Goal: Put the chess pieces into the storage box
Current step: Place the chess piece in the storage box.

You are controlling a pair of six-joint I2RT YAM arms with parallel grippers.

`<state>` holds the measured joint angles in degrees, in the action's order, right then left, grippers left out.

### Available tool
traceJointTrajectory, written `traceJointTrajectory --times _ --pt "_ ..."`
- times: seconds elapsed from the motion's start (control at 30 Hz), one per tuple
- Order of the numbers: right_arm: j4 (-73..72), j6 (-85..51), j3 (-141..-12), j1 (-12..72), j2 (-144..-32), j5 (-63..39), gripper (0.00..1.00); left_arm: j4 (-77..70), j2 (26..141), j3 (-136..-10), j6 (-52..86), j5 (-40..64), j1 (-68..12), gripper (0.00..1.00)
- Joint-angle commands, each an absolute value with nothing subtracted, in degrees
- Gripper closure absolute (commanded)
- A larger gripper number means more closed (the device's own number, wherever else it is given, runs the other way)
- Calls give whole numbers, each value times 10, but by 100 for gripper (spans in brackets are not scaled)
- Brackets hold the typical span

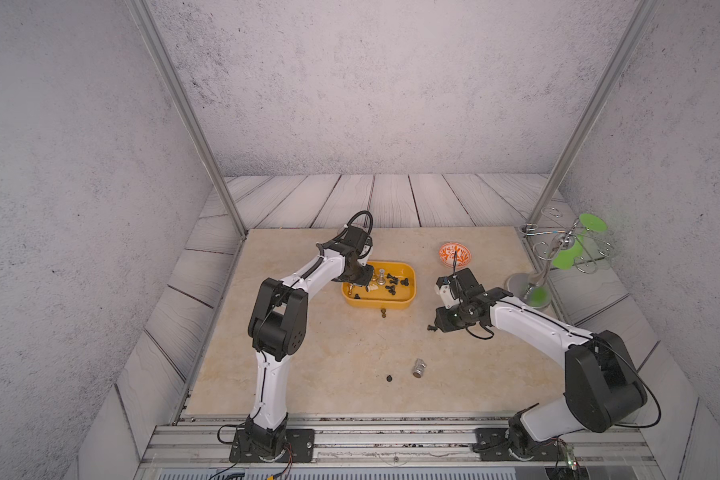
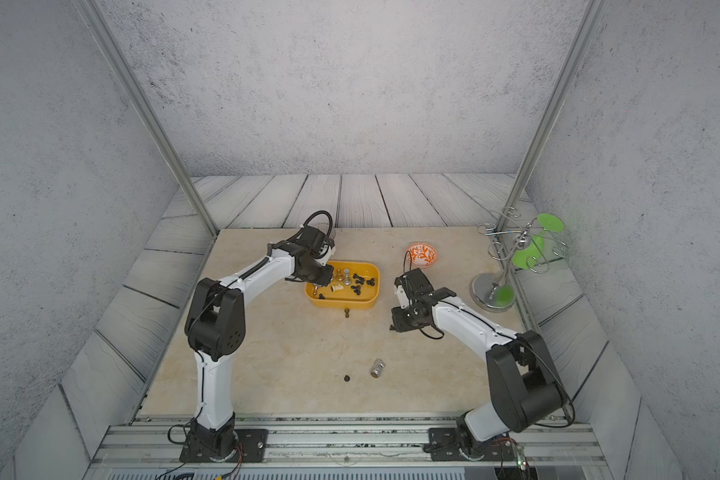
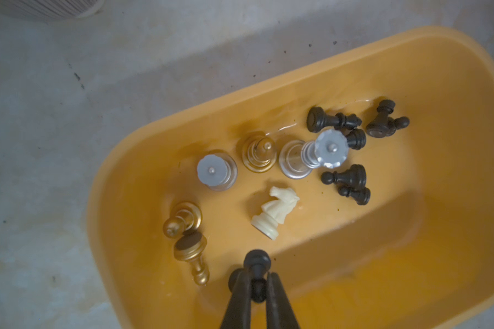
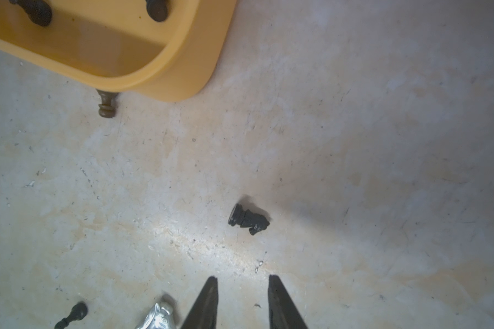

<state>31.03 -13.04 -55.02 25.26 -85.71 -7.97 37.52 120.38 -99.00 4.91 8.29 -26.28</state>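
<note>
The yellow-orange storage box (image 1: 391, 306) (image 2: 352, 305) (image 3: 411, 71) sits mid-table. It holds several chess pieces: black pawns (image 3: 345, 178), silver ones (image 3: 330, 148), gold ones (image 3: 258, 153) and a cream knight (image 3: 277, 210). My left gripper (image 3: 258, 275) hangs over the box's left end, shut on a black pawn (image 3: 257, 259). My right gripper (image 4: 243, 277) is open above the table, with a black knight (image 4: 248, 218) lying just ahead of its tips. Loose on the table are a silver knight (image 1: 419, 368) (image 4: 156, 317), a black pawn (image 1: 389, 378) (image 4: 72, 314) and a gold piece (image 1: 383, 312) (image 4: 106, 105) against the box's front wall.
An orange-and-white patterned bowl (image 1: 455, 253) (image 2: 421, 254) stands behind the right arm. A wire stand with green discs (image 1: 566, 249) occupies the back right corner. A ribbed glass bowl (image 3: 49, 8) is near the box, beside the left arm. Metal frame posts rise at both back corners.
</note>
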Motion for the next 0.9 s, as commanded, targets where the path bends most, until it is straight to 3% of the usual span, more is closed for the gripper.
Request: traceJointTrajectory --times 0.0,0.3,0.63,0.87 --pt "328 -129 -568 250 -866 -74 68 384 1224 -1021 39 78 -255 87" --pt "343 -126 -582 250 -866 -74 68 380 1215 -1032 51 80 -245 67" --pt "332 -120 -570 258 -830 -117 67 324 1110 -926 66 93 -240 65" --pt "333 -107 -574 322 -802 -128 65 307 1029 -826 94 96 -224 65"
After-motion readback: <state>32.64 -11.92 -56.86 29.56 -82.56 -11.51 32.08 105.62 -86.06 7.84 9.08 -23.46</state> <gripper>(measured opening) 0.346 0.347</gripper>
